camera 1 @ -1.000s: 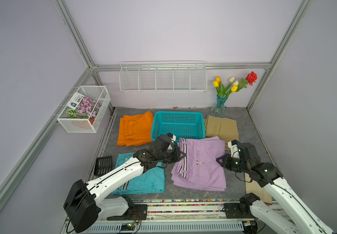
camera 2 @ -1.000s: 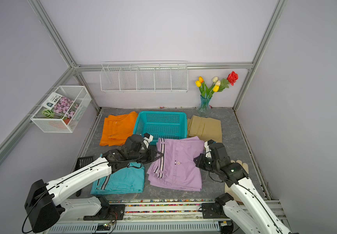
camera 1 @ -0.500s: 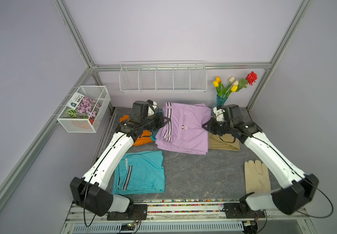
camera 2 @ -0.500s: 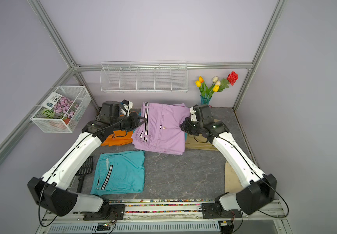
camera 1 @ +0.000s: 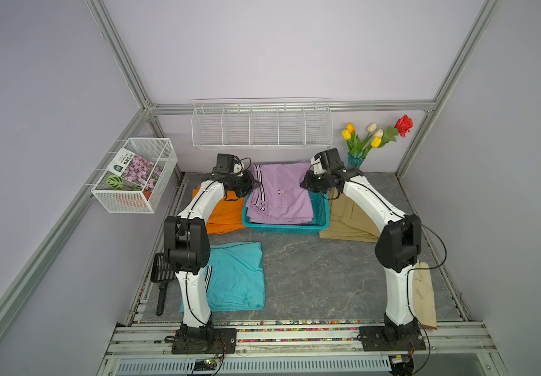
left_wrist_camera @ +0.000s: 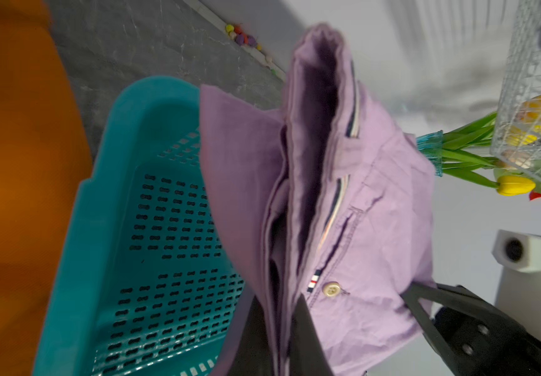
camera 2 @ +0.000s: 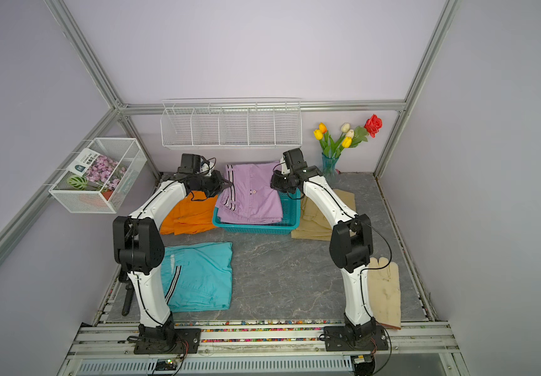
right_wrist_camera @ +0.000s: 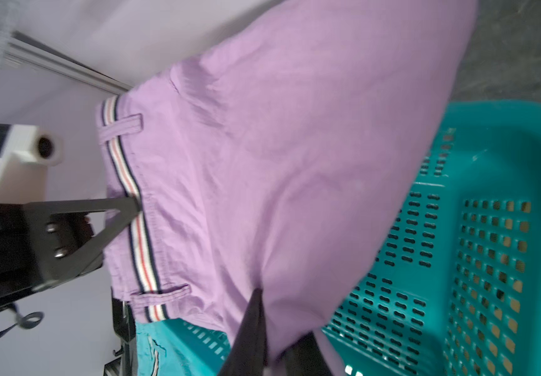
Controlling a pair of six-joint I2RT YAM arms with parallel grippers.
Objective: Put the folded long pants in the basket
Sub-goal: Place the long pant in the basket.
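Note:
The lilac long pants [camera 1: 280,195] hang tilted over the turquoise basket [camera 1: 287,228], the near end inside it and the far end lifted. My left gripper [camera 1: 256,186] is shut on the striped-waistband side, seen close in the left wrist view [left_wrist_camera: 282,312]. On the opposite side my right gripper [camera 1: 303,185] is shut on the cloth [right_wrist_camera: 262,162] above the basket's lattice base [right_wrist_camera: 477,260]. Orange pants [camera 1: 223,211] lie left of the basket, khaki pants [camera 1: 347,218] right of it, and turquoise pants [camera 1: 236,276] at the front left.
A pale glove [camera 1: 424,293] lies at the front right by the right arm's base. A vase of flowers [camera 1: 355,159] stands at the back right corner. A white wire shelf [camera 1: 261,125] hangs on the back wall, a wire basket [camera 1: 135,179] on the left wall. A black scoop [camera 1: 161,280] lies front left.
Both arms carried the lilac pants from the table's front middle up and back. The pants then came down so the near end sits in the basket.

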